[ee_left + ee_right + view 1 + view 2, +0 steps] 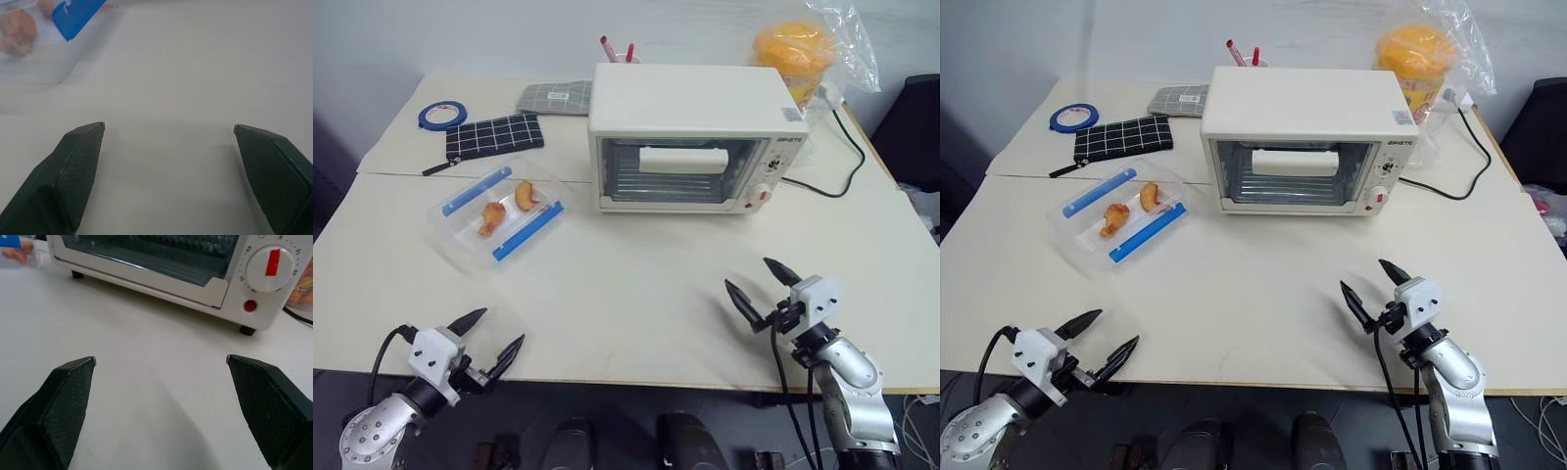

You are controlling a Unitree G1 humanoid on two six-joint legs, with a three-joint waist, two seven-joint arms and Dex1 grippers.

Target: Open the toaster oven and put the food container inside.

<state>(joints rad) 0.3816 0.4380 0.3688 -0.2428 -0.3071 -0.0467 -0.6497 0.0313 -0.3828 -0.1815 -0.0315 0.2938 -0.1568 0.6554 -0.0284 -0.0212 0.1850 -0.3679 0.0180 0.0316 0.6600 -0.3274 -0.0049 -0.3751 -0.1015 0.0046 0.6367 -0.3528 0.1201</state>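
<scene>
The cream-white toaster oven (690,137) stands at the back middle of the table, its glass door shut and the white bar handle (682,160) across it. The food container (499,215), a clear box with two blue clips and orange food pieces, lies to the left of the oven. My left gripper (491,338) hovers open at the table's near left edge, well short of the container (29,44). My right gripper (762,282) is open at the near right, pointing toward the oven's lower front (161,274), with nothing between its fingers.
A black grid-patterned pouch (494,134), a blue tape roll (441,116) and a grey cloth (556,97) lie at the back left. An orange item in a clear bag (803,49) stands behind the oven; its black cable (837,162) trails to the right.
</scene>
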